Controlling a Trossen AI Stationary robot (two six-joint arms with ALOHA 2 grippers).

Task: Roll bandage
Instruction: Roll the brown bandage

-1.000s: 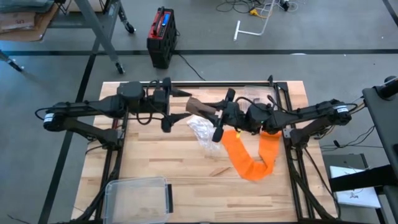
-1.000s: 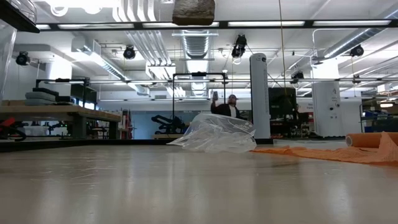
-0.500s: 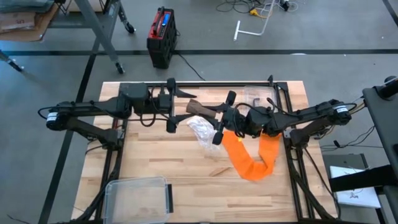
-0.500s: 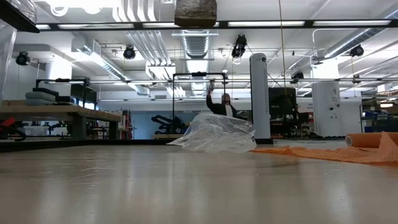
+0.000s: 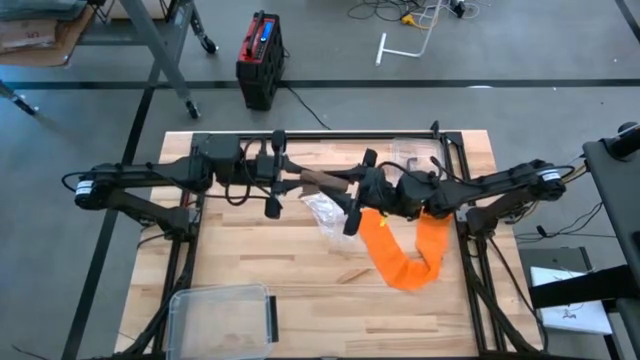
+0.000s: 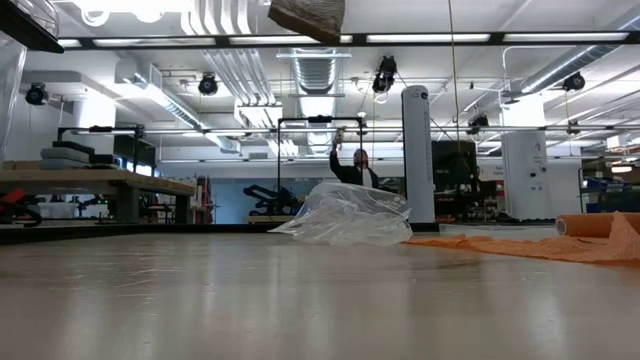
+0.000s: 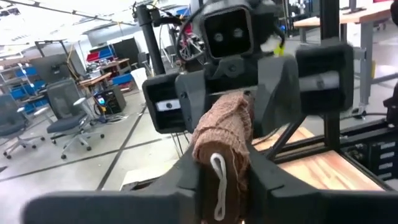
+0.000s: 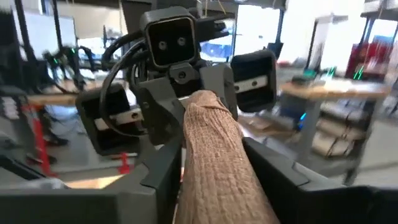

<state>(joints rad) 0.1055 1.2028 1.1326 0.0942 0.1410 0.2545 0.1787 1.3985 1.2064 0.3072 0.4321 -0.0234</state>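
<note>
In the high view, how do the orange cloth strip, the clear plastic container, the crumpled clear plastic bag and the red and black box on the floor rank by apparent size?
1. Clear plastic container.
2. Orange cloth strip.
3. Red and black box, which stands on the floor, farther from the camera, so its rank is unsure.
4. Crumpled clear plastic bag, partly hidden by the arm.

A rolled tan-brown bandage (image 5: 322,181), coarsely woven, is held in the air above the table's far middle, lying roughly level, tilted slightly.

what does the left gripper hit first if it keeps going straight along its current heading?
Likely the right gripper. The left gripper points across the table at it, both on the same brown bandage roll; the left wrist view shows the other gripper right behind the roll. Depth is unclear.
</note>
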